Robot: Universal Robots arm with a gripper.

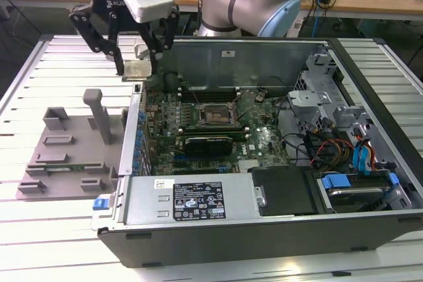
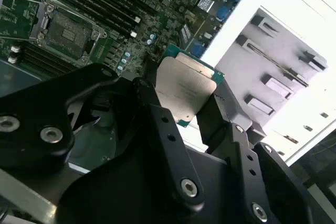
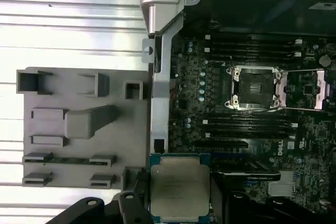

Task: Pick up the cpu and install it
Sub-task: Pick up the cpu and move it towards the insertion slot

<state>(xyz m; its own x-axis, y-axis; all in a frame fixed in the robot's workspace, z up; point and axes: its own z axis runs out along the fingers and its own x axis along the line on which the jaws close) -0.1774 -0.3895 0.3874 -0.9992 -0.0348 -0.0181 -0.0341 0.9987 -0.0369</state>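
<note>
The cpu (image 1: 139,69), a flat square chip with a silvery metal top, hangs in the air over the open computer case's wall on the exterior view's left. My gripper (image 1: 137,70) is shut on it, one black finger on each side. Both wrist views show the chip's metal top with its green edge: the cpu (image 2: 186,90) sits between the fingers (image 2: 152,103) of the gripper (image 2: 184,109), and the cpu (image 3: 180,187) is held in the gripper (image 3: 180,199). The motherboard socket (image 1: 216,115) (image 3: 254,87) (image 2: 65,32) lies open inside the case, apart from the chip.
A grey plastic tray (image 1: 66,156) (image 3: 73,129) with slots and an upright post lies on the slatted white table beside the case. Inside the case are memory slots, an expansion card (image 1: 208,143), drive cages and cables (image 1: 330,143). The case wall (image 3: 160,77) stands between tray and board.
</note>
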